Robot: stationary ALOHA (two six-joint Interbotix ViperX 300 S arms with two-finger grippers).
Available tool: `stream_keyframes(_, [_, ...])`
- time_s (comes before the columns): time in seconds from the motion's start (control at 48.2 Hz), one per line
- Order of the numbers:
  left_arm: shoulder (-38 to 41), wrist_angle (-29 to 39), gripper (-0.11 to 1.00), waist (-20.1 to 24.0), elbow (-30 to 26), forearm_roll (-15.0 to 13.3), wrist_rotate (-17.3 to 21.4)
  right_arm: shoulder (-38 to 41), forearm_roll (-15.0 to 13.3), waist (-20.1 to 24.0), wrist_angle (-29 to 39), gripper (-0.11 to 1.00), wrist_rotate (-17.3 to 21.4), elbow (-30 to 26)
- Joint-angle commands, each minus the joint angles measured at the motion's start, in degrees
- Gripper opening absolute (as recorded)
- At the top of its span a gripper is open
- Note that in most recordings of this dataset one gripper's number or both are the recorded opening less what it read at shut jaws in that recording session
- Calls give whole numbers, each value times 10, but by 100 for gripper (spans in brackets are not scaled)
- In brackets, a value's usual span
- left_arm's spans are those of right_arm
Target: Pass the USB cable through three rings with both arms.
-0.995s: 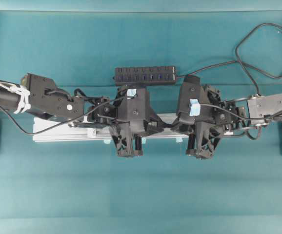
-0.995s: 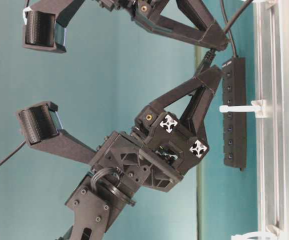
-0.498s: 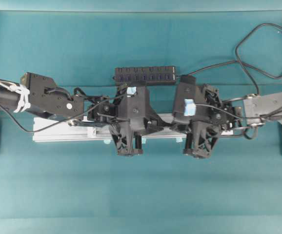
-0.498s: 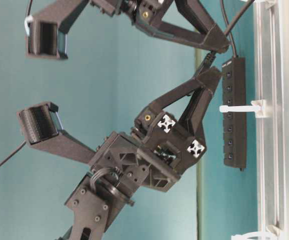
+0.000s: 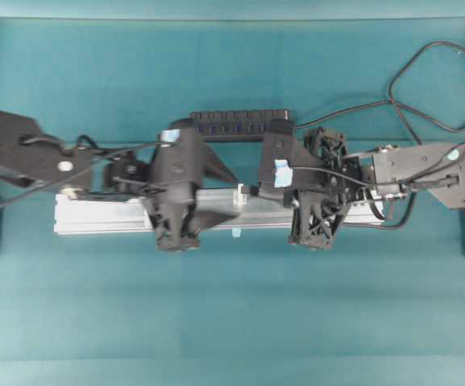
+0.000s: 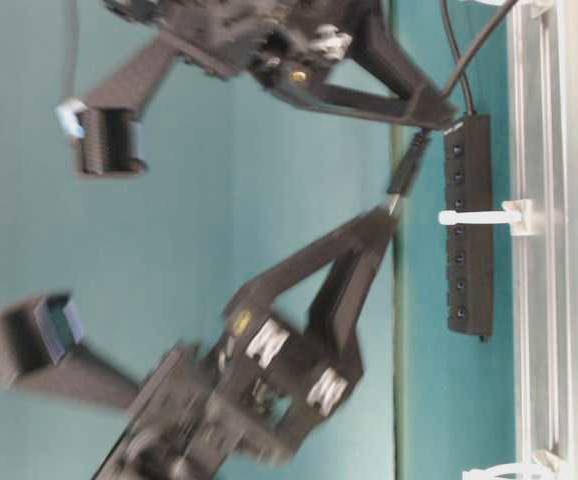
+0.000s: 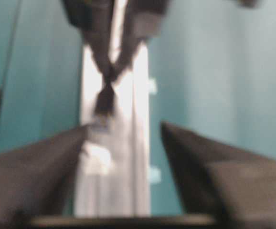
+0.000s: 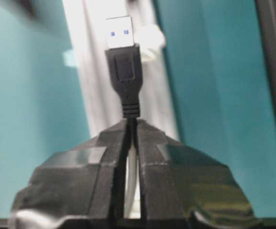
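Note:
My right gripper [image 8: 131,125] is shut on the USB cable just behind its plug [image 8: 123,59], whose metal tip points along the silver rail [image 8: 92,81]. One white ring [image 8: 151,38] stands just beyond the plug. In the overhead view the right gripper [image 5: 254,190] holds the plug [image 5: 247,190] close beside that ring [image 5: 238,194]; the table-level view shows the plug [image 6: 401,182] clear of the ring [image 6: 479,217]. My left gripper [image 5: 229,197] is open and empty, left of the ring. Its view is blurred, the wide-apart fingers [image 7: 200,162] straddling the rail [image 7: 128,181].
A black multi-port hub bar [image 5: 239,121] lies behind the rail, its cord looping at the back right [image 5: 401,96]. A second ring [image 6: 499,470] shows at the bottom of the table-level view. Small pale blue tabs [image 5: 236,233] line the rail's front edge.
The left gripper has opened and drawn back to the left along the rail. The right gripper, still shut on the cable, has shifted left toward the ring.

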Motion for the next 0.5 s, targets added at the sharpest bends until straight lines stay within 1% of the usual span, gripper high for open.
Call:
stream_keyframes(0.0, [-26,-3,93,-4,6,1,-10,-2,-2,-1,10,-9,-10,-10])
stream_keyframes(0.041, [-33,-4,96,-4,13,1,-18,-2,-2,-2,16,-9,-10,-10])
stream_keyframes(0.104, [-42,-4,94,-4,22,1,-27,-1,-2,-4,25,-9,-11,-11])
stream_keyframes(0.228, [-61,-4,90,-4,43,1,-34,4,-2,-5,55,-9,-23,-13])
stream_keyframes(0.477, [-89,-3,90,0,65,1,-35,27,-2,-12,89,-9,-80,-25])
